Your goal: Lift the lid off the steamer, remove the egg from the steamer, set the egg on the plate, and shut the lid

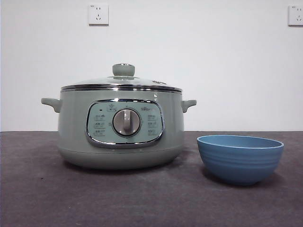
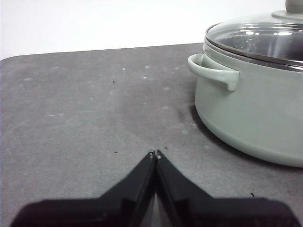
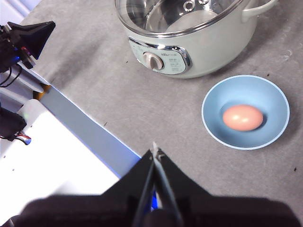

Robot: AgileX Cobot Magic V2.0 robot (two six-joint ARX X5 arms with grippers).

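Observation:
The sage-green steamer (image 1: 120, 127) stands on the dark table with the glass lid (image 1: 122, 82) sitting on it, knob up. It also shows in the left wrist view (image 2: 251, 109) and the right wrist view (image 3: 189, 42). The blue plate (image 1: 240, 158) stands right of the steamer. The right wrist view shows the reddish-brown egg (image 3: 243, 117) lying in the plate (image 3: 213, 118). My left gripper (image 2: 155, 153) is shut and empty above the table beside the steamer's handle. My right gripper (image 3: 155, 150) is shut and empty, high above the table's front edge.
The left arm's black tip (image 3: 31, 35) shows at the side in the right wrist view. A white and blue surface (image 3: 57, 151) lies below the table's edge. Two wall sockets (image 1: 98, 14) are on the white wall behind.

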